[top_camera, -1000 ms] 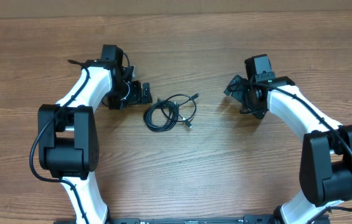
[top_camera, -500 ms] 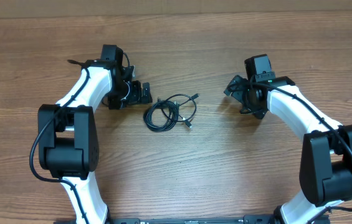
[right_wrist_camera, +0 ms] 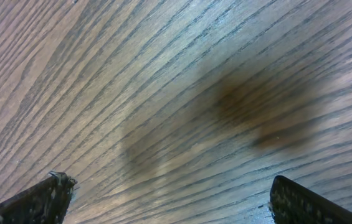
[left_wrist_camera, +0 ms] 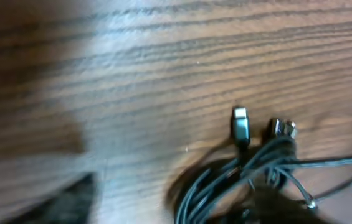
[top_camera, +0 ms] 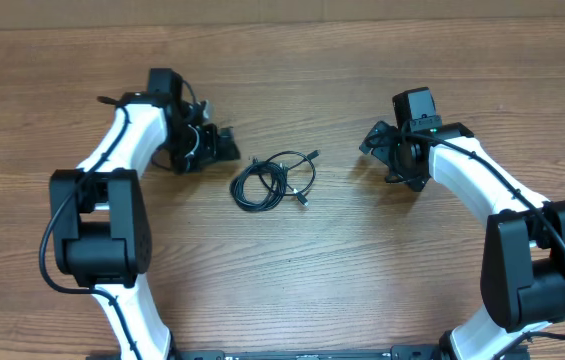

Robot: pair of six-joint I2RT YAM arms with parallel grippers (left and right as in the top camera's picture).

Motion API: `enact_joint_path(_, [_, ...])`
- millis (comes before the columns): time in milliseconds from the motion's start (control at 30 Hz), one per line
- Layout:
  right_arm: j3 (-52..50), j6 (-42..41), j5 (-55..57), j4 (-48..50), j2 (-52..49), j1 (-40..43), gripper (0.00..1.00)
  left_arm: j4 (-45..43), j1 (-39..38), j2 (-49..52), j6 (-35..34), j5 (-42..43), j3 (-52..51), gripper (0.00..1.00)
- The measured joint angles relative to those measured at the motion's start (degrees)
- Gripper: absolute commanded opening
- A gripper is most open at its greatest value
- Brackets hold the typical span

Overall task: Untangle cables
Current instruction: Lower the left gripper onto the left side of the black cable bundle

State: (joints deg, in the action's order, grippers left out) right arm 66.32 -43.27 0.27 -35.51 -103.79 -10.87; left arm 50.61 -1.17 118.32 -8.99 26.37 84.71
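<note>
Cables [top_camera: 274,180]: tangled heap mid-scene, long axis left-right.
Left gripper [top_camera: 224,143]: mostly open; cables just right, slightly nearer; closer of the two.
Right gripper [top_camera: 378,148]: spread wide, empty; cables farther off, leftward.

- My left fingers [top_camera: 224,147] have stayed about as near the cables [top_camera: 274,181] as before.
- My left arm [top_camera: 127,135] has swung slightly away from the cables.

The overhead camera looked straight down on the table [top_camera: 292,290] from well above. The left wrist camera sat low and close, blurred, sharing only the cables [left_wrist_camera: 250,168] with it. The right wrist camera faced bare table, close.
</note>
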Motion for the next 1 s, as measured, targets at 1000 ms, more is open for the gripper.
enact_joint_path(1000, [0.00, 0.00, 0.00, 0.31, 0.00, 0.00, 1.00, 2.78, -5.22, -0.15, -5.18, -9.05, -5.92, 0.04])
